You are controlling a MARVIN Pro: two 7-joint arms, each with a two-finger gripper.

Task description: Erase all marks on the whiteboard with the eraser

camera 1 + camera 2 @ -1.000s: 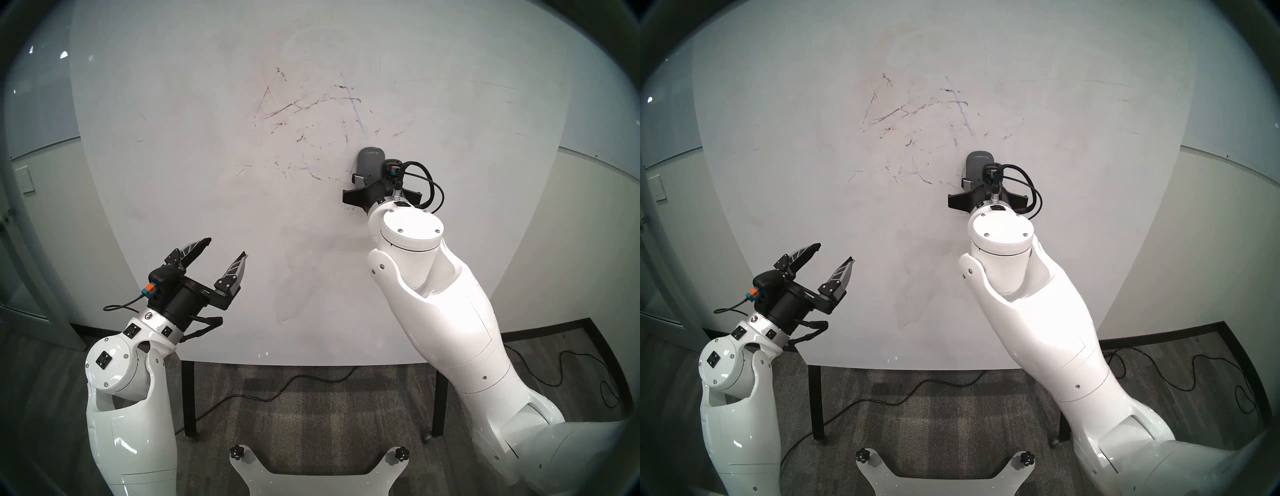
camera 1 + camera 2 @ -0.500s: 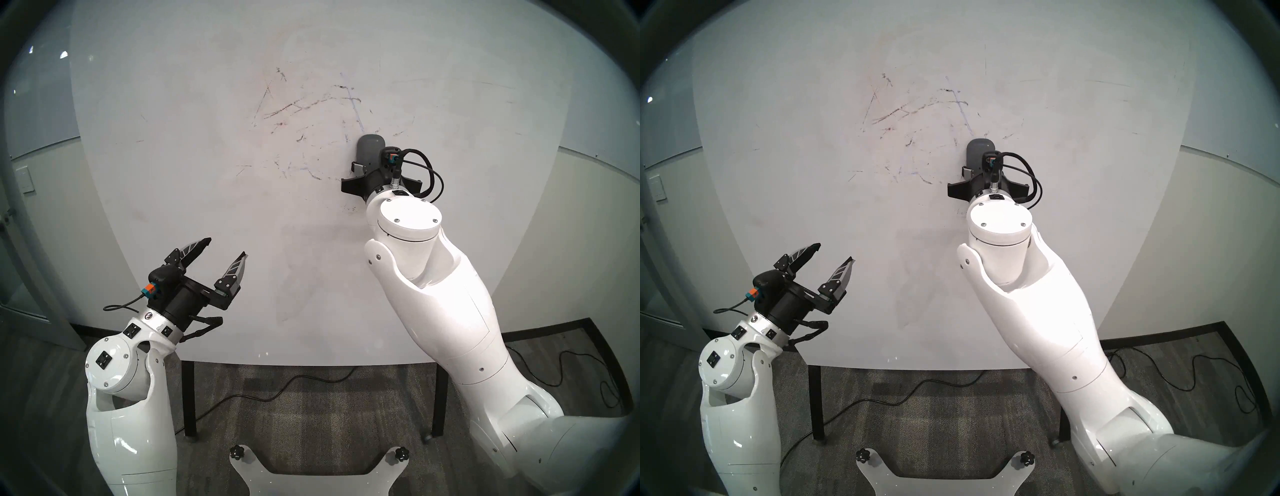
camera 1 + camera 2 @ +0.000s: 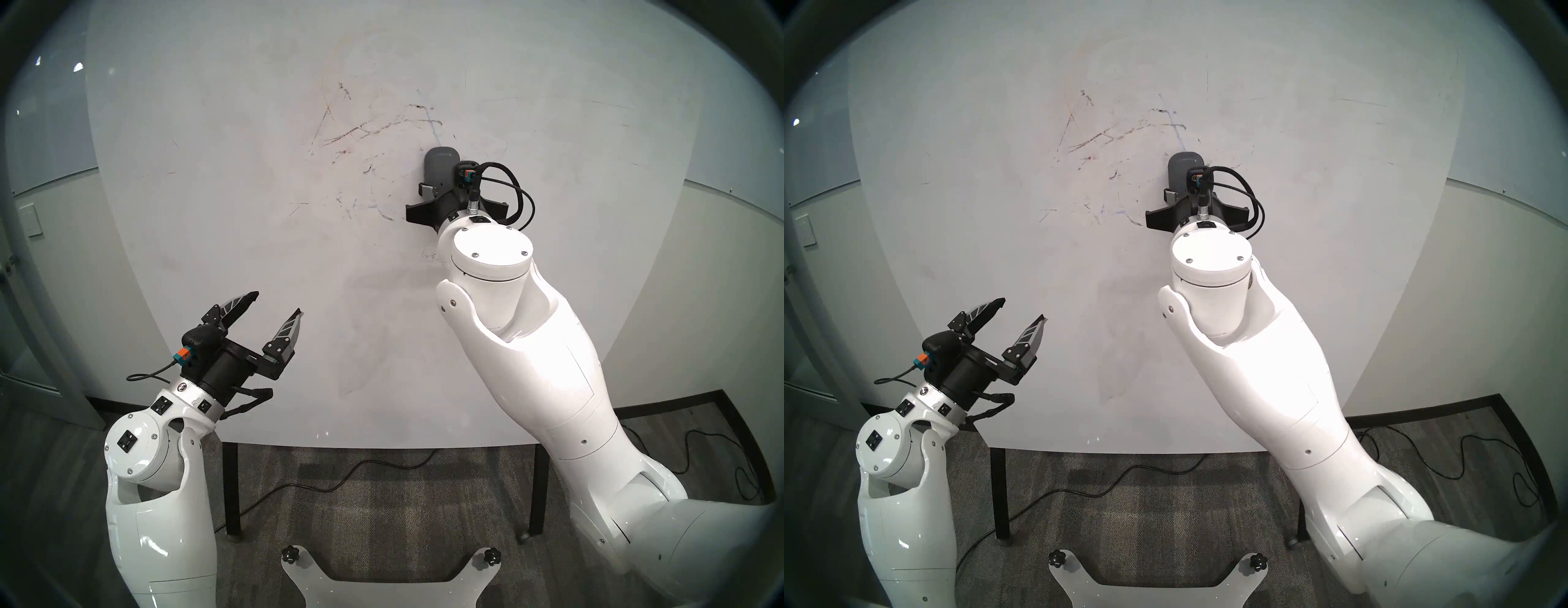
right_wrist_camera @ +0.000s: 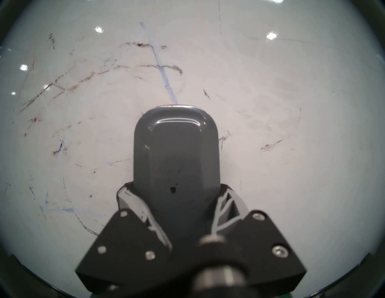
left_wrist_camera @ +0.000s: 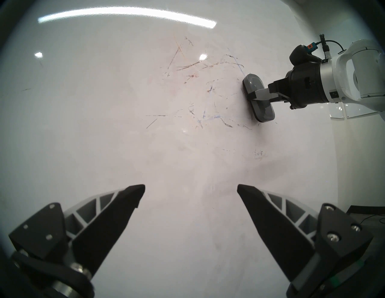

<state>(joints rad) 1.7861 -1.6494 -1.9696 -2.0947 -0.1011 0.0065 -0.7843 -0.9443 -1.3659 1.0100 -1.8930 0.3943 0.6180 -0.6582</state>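
The right gripper (image 4: 176,199) is closed on the eraser (image 4: 176,149), with one finger on each long side of it, and the eraser lies flat against the whiteboard (image 3: 212,212). Its top end touches the lower end of a thin blue line – one of the marks (image 4: 164,79) – and brownish streaks lie above and left of the eraser. The left gripper (image 3: 278,303) stands wide open and empty, low and left of the eraser, apart from the board's surface. Right of the eraser the board is almost clean.
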